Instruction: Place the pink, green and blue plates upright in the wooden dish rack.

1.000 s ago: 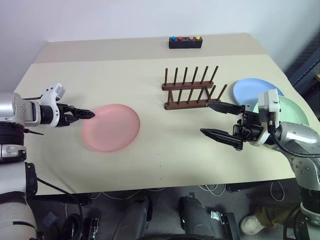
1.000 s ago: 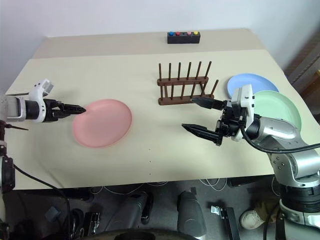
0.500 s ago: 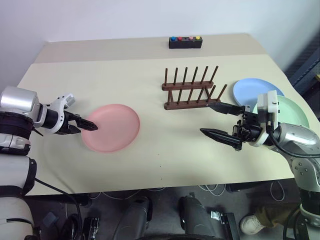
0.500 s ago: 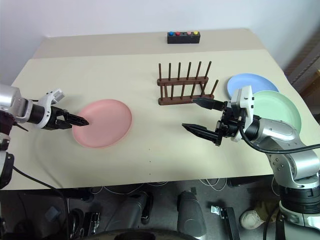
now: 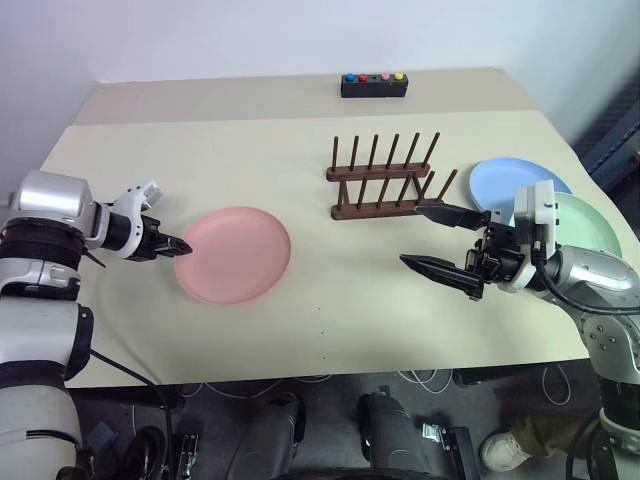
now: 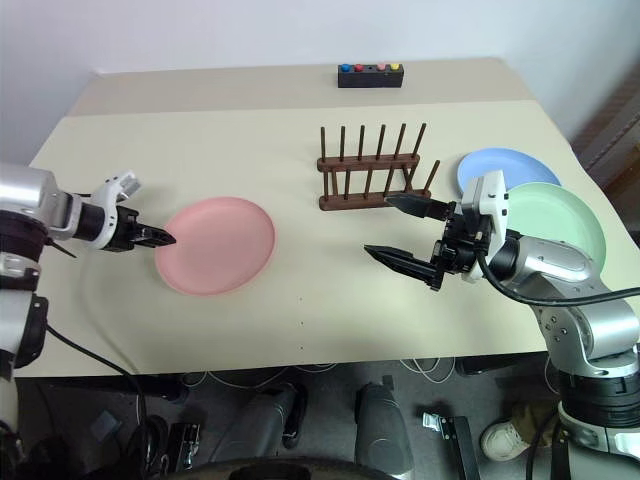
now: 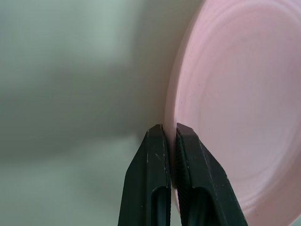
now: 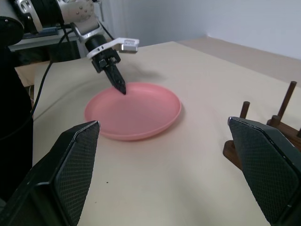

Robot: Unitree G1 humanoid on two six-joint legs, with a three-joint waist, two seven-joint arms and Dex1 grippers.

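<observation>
The left gripper (image 5: pixel 181 245), at the frame's left, was clamped on the near-left rim of the pink plate (image 5: pixel 238 254), lying flat left of centre, the wooden dish rack (image 5: pixel 385 180) well apart at upper right.

Lab test bench – cloth-covered table (image 5: pixel 300 330), black button box (image 5: pixel 372 85), loose cables (image 5: pixel 440 380) on floor beneath.

No readable text anywhere (none legible).
</observation>
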